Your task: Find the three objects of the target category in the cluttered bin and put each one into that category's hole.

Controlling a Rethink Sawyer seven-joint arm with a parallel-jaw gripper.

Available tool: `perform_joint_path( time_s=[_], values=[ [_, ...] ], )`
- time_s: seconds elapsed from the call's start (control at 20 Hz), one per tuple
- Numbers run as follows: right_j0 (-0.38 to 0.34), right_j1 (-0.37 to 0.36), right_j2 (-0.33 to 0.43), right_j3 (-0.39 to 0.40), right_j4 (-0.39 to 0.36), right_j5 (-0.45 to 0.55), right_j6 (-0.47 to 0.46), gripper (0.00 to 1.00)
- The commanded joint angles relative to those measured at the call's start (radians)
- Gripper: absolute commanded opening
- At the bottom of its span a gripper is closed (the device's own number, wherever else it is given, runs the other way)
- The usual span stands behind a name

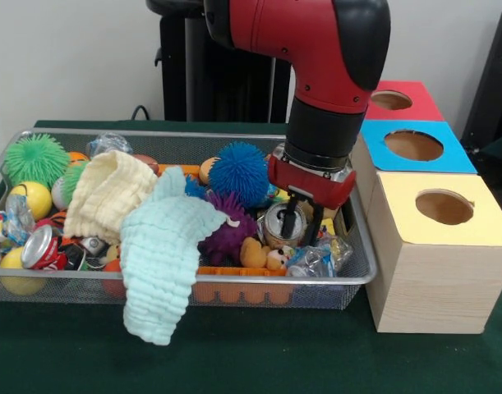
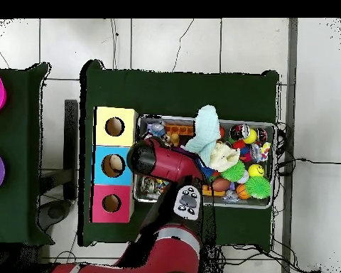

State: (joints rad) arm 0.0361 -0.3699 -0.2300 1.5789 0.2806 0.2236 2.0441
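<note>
My gripper (image 1: 304, 220) is lowered into the right end of the wire bin (image 1: 361, 275). It sits right at a silver drink can (image 1: 277, 226), whose top faces the front camera. A red cola can (image 1: 41, 246) lies at the bin's left end, and a crushed clear bottle (image 1: 316, 259) lies just in front of the gripper. Beside the bin stand three boxes, each with a round hole: yellow (image 1: 444, 238), blue (image 1: 378, 148) and red (image 1: 423, 103). In the overhead view the arm (image 2: 163, 162) covers the gripper and the silver can.
A mint cloth (image 1: 162, 263) hangs over the bin's front rim, with a cream cloth (image 1: 107, 193) behind it. Blue (image 1: 238, 171), purple (image 1: 230, 231) and green (image 1: 35, 158) spiky balls, yellow balls and small toys fill the bin. In the overhead view the boxes (image 2: 114, 165) line its left side.
</note>
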Motion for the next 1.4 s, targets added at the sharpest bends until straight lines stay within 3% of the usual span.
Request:
perform_joint_path(
  time_s=[0.05, 0.2, 1.0, 1.25, 1.4],
  values=[
    [-0.024, 0.029, 0.128, -0.006, -0.014, -0.043, 0.116, 1.0],
    [-0.011, 0.025, 0.118, 0.003, -0.016, -0.076, 0.134, 1.0],
    [0.006, 0.049, 0.133, -0.032, 0.001, -0.058, 0.138, 1.0],
    [0.103, 0.073, 0.084, -0.068, 0.053, -0.087, 0.209, 1.0],
    [0.095, 0.091, 0.092, -0.125, -0.042, -0.159, 0.096, 1.0]
  ],
)
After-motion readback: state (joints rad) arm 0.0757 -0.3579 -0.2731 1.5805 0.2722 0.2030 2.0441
